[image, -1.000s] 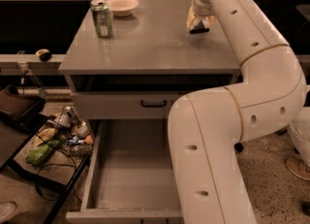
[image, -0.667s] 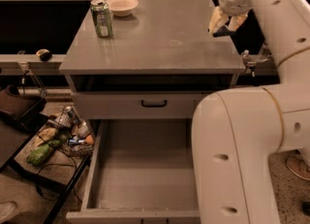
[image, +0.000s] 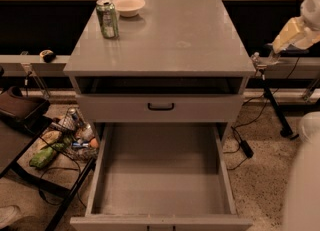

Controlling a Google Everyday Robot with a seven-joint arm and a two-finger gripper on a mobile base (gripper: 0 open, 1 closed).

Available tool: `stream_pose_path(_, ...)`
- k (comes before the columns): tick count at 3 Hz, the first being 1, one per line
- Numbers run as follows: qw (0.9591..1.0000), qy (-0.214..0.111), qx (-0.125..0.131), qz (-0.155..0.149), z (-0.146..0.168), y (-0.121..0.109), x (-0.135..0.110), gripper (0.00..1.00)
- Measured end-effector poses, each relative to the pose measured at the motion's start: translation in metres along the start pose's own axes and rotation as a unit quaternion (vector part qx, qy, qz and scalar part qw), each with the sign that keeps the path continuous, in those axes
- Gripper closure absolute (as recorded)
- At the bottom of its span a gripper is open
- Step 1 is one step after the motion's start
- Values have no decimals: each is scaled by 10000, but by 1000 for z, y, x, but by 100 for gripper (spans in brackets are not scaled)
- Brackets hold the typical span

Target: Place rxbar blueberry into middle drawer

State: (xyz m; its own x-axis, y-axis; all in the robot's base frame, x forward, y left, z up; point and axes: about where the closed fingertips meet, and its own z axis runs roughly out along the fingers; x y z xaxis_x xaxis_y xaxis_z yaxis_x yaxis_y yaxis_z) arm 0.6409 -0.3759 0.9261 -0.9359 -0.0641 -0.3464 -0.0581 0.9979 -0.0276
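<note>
One wide grey middle drawer [image: 161, 175] open; gripper [image: 289, 35], seemingly, hovers right.

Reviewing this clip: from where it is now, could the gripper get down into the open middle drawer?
Probably yes. The gripper hangs off the right edge of the cabinet top, and the middle drawer is pulled well out, floor bare, with nothing overhanging it.

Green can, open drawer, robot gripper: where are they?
green can [image: 107, 20]: camera view, middle of its side.
open drawer [image: 160, 175]: camera view, its bare floor.
gripper [image: 282, 39]: camera view, its pale tip, near the picture's right edge.
</note>
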Motion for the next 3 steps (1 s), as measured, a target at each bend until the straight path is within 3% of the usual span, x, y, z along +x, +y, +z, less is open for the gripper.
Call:
stream_pose_path(1, 9995, -167, -239, -74, 2, -33, 53, 100)
stream_pose_path(2, 9972, -369, -609, -210, 24, -41, 96, 100)
stream_pose_path(3, 9902, -746, -1055, -521, 49, -36, 110, 100)
